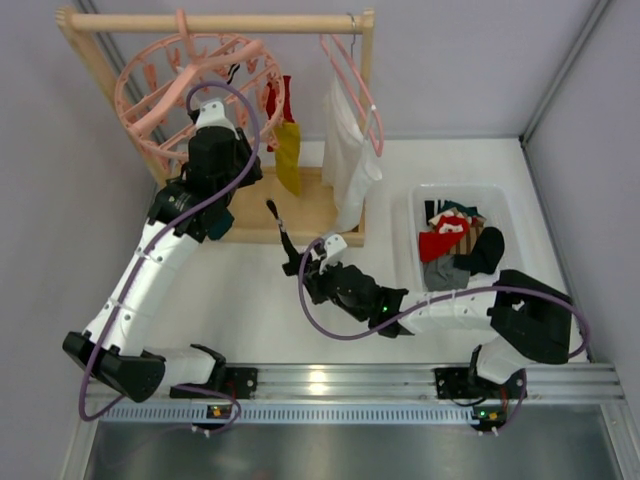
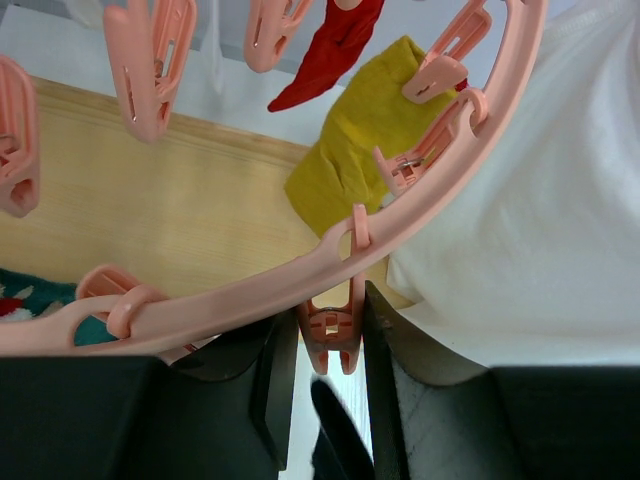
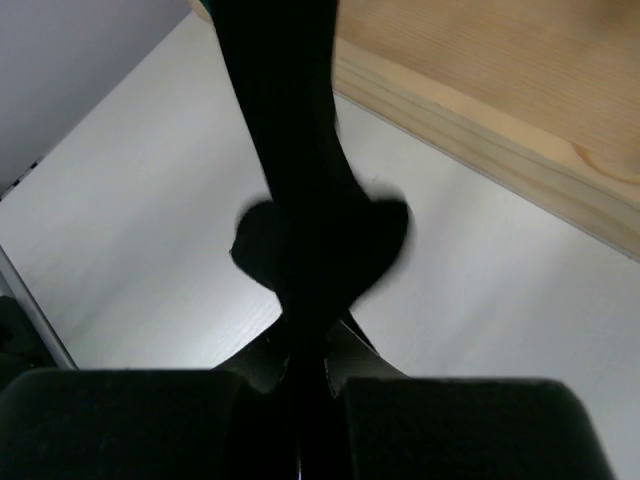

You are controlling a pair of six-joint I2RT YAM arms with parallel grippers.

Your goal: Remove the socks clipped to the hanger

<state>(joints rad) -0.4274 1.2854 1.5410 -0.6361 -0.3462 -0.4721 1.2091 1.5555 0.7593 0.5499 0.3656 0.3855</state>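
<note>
The round pink hanger (image 1: pixel 150 85) hangs from the wooden rack. A red sock (image 1: pixel 287 98) and a mustard yellow sock (image 1: pixel 288 155) hang clipped at its right side. A teal patterned sock (image 1: pixel 219 222) shows below my left arm. My left gripper (image 1: pixel 214 118) reaches up into the ring. In the left wrist view its jaws (image 2: pixel 330 320) press on both sides of a pink clip peg (image 2: pixel 333 335) under the ring's rim (image 2: pixel 400 225). My right gripper (image 1: pixel 303 262) is shut on a black sock (image 1: pixel 283 232), which stands up from its fingers (image 3: pixel 350 365) and hangs clear of the peg.
A white garment (image 1: pixel 350 150) hangs on a thin pink clothes hanger at the rack's right end. The rack's wooden base (image 1: pixel 300 215) lies under the socks. A white bin (image 1: pixel 503 210) holding several socks stands at the right, beside my right arm.
</note>
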